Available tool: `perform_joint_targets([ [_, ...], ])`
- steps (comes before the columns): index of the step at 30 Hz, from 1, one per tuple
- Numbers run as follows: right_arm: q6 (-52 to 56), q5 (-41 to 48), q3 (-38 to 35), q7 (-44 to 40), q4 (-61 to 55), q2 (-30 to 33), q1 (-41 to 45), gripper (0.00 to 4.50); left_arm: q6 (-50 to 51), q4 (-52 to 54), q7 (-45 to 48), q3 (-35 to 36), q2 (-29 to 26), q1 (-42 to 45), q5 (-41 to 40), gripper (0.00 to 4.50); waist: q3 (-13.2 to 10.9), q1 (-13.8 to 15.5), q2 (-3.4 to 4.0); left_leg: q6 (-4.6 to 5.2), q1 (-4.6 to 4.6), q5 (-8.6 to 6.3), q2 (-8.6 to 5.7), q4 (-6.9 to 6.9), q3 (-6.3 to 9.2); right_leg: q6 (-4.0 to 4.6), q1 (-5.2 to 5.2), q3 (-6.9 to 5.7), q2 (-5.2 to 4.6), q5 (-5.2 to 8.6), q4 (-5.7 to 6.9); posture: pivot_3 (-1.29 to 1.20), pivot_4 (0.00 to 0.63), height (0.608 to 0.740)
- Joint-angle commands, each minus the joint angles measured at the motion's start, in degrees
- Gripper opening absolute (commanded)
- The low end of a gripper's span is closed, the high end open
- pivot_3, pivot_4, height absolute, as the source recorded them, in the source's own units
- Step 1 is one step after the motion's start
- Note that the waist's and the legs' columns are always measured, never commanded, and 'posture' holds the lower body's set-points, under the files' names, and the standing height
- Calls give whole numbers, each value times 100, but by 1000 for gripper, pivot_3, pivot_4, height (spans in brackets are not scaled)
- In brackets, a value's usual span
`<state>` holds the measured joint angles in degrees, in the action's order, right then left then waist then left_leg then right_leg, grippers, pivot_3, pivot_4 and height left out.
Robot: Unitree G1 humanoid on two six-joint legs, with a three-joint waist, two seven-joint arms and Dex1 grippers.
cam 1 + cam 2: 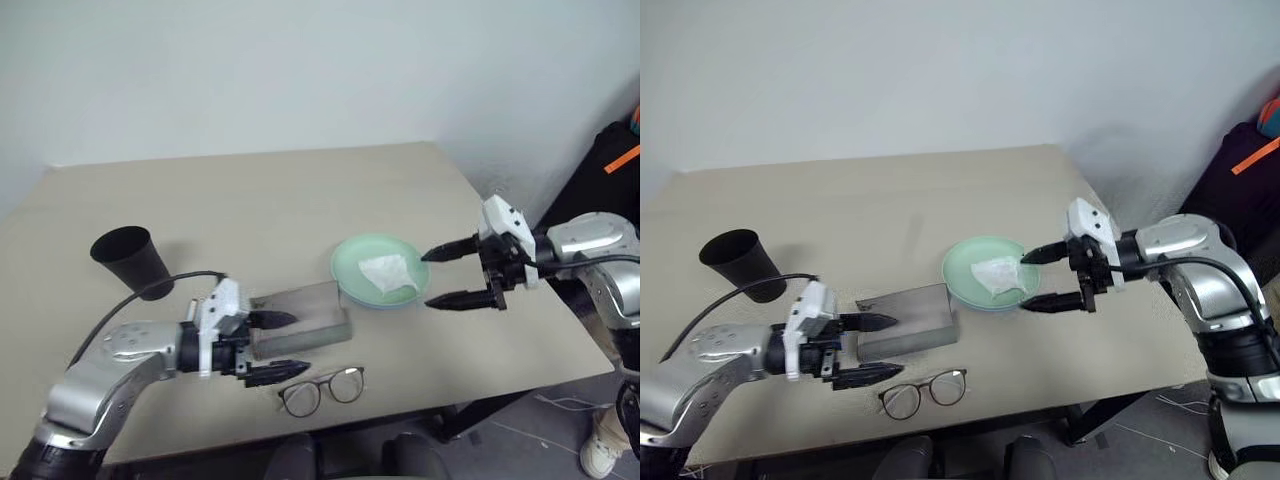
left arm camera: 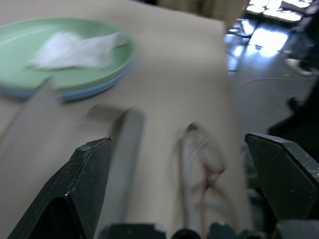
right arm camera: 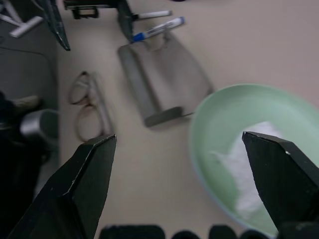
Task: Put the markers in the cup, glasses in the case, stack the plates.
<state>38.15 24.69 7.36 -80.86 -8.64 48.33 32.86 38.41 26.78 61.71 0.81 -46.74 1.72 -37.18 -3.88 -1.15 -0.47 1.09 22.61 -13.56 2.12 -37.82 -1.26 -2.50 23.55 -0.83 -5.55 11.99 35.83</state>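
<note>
A: Beige table (image 1: 250, 200), plain wall behind. Your left gripper (image 1: 272, 348) hangs spread and empty beside the glasses (image 1: 322, 388), with the grey case (image 1: 300, 318) just behind them. What next?

B: Lower it over the thin frame and pinch the bridge. Your right gripper (image 1: 447, 275), also wide and empty, hovers by the stacked plates (image 1: 350, 265)

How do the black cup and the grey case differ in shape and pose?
The black cup is round and tapered, wider at the rim; the grey case is a flat rectangular box. The cup stands taller than wide and upright, apart near the table's left side; the case lies low just beside the left pincer, between the glasses and the green plate. Both rest on the beige table.
</note>
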Motion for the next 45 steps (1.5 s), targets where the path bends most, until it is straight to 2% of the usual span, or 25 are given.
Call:
perform_joint_targets([
  [1, 146, 196, -122, 47, -310, 114, 61, 4428, 163, 97, 120, -484, 29, 446, 3, 4500, 0, -7, 3, 0, 0, 0, 0, -3, -2, -3, 0, 2, 0, -2, -1, 0, 0, 740],
  [9, 150, 196, -113, 225, -468, 162, -49, 4428, 116, -332, 440, -1361, -14, 1108, 476, 4500, 1, -3, 1, 11, 3, 6, 0, -8, 6, -6, -2, 4, 7, -3, -3, 0, 0, 740],
  [18, 153, 229, -104, 382, -586, 143, -168, 4428, 148, -618, 849, -1822, -132, 1399, 787, 4500, 0, 2, 1, 8, 7, 4, 1, -9, 9, -5, 1, 6, 8, -3, -4, 0, 0, 740],
  [20, 153, 233, -101, 412, -603, 134, -183, 4463, 213, -652, 948, -1913, -158, 1473, 803, 3932, 0, 1, 1, 3, 7, 1, 1, -10, 9, -5, 0, 6, 7, -3, -5, 0, 0, 740],
  [27, 175, 260, -89, 453, -611, 122, -176, 4463, 48, -816, 1068, -2142, -118, 1652, 1127, 1536, 0, 1, 1, 13, 8, 6, 1, -8, 10, -5, 1, 6, 8, -3, -5, 0, 0, 740],
  [45, 155, 237, -43, 540, -649, 85, -227, 4463, -7, -885, 1104, -2471, 89, 1613, 1497, 1536, 0, 3, 0, 12, 9, 6, 1, -8, 12, -5, 2, 6, 7, -3, -6, 0, 0, 740],
])
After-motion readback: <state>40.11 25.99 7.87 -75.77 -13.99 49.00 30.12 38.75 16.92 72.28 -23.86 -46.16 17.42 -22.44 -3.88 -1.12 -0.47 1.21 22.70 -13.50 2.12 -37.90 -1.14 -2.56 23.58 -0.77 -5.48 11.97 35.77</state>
